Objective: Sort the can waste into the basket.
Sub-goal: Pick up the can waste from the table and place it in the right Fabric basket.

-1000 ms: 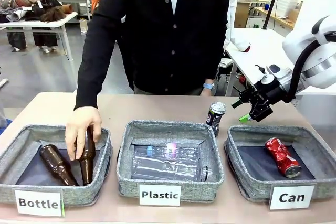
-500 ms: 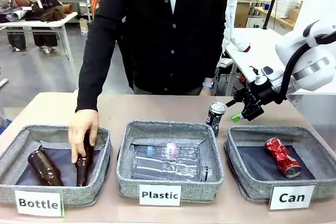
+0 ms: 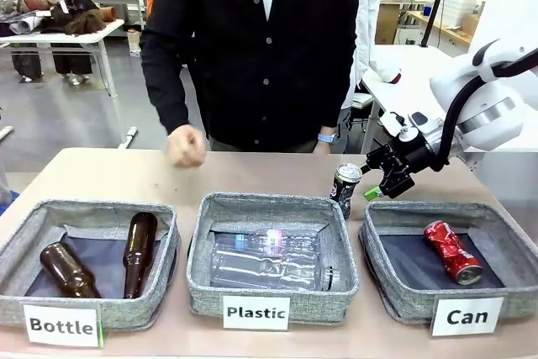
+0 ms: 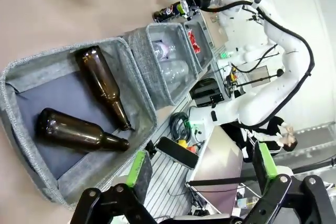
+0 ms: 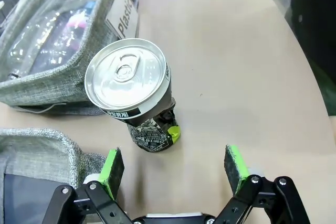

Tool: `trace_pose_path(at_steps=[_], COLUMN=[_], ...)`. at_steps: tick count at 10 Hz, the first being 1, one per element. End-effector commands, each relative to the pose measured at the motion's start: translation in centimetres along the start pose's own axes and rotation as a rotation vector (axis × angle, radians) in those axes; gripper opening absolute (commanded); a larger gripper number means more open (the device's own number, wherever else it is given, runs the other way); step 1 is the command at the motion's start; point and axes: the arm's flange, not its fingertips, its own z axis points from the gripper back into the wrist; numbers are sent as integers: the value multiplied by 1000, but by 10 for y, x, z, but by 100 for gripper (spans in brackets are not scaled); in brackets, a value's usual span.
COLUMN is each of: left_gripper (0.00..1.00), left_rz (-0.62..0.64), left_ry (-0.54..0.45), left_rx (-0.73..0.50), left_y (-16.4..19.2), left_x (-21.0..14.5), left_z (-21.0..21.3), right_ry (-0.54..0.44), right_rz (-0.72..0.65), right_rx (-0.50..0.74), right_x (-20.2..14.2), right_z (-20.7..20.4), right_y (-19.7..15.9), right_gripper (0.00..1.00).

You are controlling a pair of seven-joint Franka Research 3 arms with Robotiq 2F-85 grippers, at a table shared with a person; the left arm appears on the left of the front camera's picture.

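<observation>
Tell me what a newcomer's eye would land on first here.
The right gripper, fingers spread, hangs just beside the upright black can on the table behind the Plastic basket. The dented red can already lies in the Can basket, and a person's fist hovers over the far edge.

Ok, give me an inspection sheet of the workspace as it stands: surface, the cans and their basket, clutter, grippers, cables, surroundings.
Surface: tan table, bare between the baskets.
Job's things: dented red can lies in the grey fabric basket labelled "Can"; black can with silver top stands upright on the table, outside it.
Clutter: two brown glass bottles in the "Bottle" basket; clear plastic bottles in the "Plastic" basket.
Grippers: right gripper open, beside the black can, not touching; left gripper open, holding nothing.
Cables: black hose along the right arm.
Surroundings: person's hand above the far edge.
</observation>
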Motion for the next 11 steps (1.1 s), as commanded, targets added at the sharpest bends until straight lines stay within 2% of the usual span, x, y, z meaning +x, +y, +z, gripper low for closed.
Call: trace_pose_path(at_steps=[1,3,6,8,9,11], left_gripper=[100,100,100,100,100,100], left_rz=[-25,-38,-73,-103,-71,-71], left_ry=[20,27,104,7,104,104], left_rx=[14,-20,-72,-23,-68,-68], left_y=[1,-3,-19,-23,-18,-18], left_x=[-11,-15,-22,-18,0,0], left_z=[-7,-50,-131,-172,-123,-123], right_ry=[-16,-3,3,1,-3,-19], right_rz=[48,54,62,64,67,80], right_rx=[23,59,80,93,99,128], right_x=[-1,1,5,4,4,7], right_z=[-8,-22,-27,-28,-28,-31], right_y=[-6,-9,-10,-10,-9,-11], right_gripper=[100,100,100,100,100,100])
